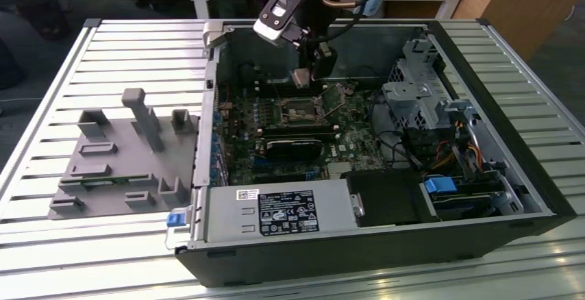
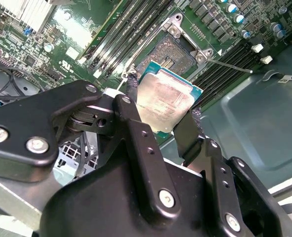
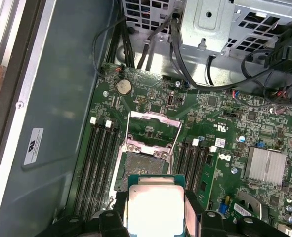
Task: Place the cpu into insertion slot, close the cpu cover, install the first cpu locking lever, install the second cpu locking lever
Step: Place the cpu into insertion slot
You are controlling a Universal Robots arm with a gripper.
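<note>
Jaws clamp cpu (image 3: 155,210) — above bare socket (image 3: 145,165), cpu cover (image 3: 153,116) open.

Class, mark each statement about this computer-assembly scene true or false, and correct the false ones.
1. The pincer grips the cpu. True.
2. The cpu sits in the socket. False: it hangs above the socket, which is bare.
3. The cover is closed over the socket. False: it is flipped open.
4. The case lies on a slatted table. True.
5. The grey holder lies inside the case. False: it stands on the table, on the exterior view's left of the case.
</note>
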